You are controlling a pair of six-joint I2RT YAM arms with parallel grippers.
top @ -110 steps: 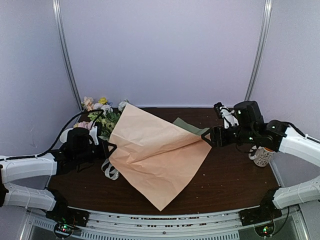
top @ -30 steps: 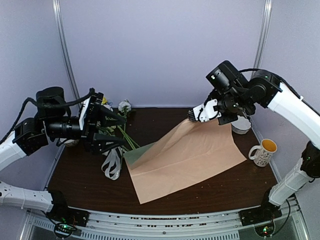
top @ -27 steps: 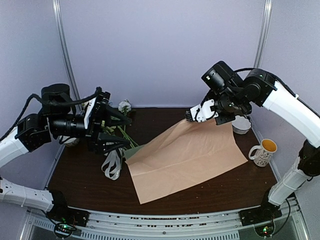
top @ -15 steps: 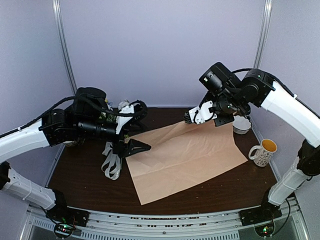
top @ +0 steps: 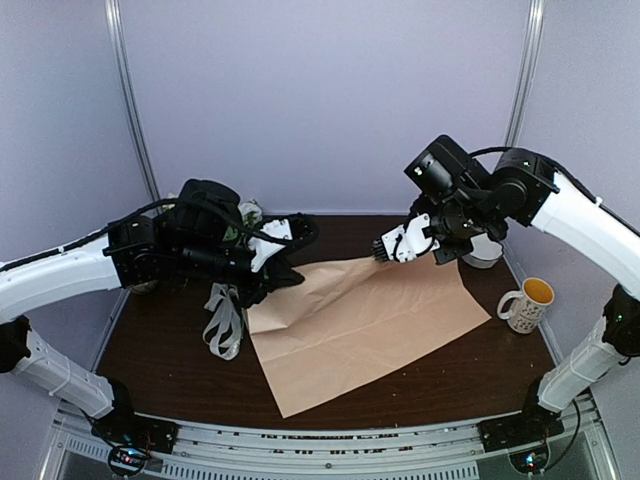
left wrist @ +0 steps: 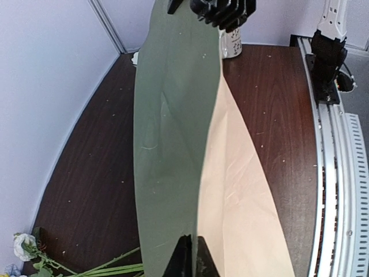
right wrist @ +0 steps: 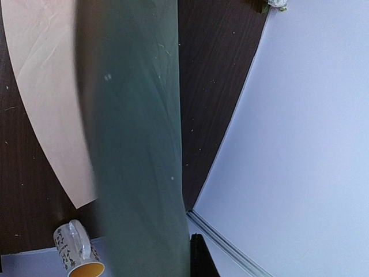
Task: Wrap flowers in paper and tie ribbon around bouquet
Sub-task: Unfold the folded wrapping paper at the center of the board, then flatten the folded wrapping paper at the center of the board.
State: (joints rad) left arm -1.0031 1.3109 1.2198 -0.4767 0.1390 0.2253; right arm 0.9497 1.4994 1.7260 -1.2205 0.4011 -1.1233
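**Two Arms Stretched Wrapping Paper Above Table**

The paper (top: 370, 320) lay tan side up on the dark table (top: 150, 350). Its far edge was raised off the wood and stretched between both arms, with the sage-green underside facing the wrist cameras. The left gripper (top: 287, 277) had its jaws pinched tight on the sheet's far left corner. The right gripper (top: 383, 248), jaws fully closed, gripped the opposite far corner higher up. The flowers (left wrist: 104, 269) lay on the table behind the left arm, near that corner. The ribbon (top: 222, 325) sat looped just beside the paper's left edge. A mug (top: 527, 303) stood near the table's right side.
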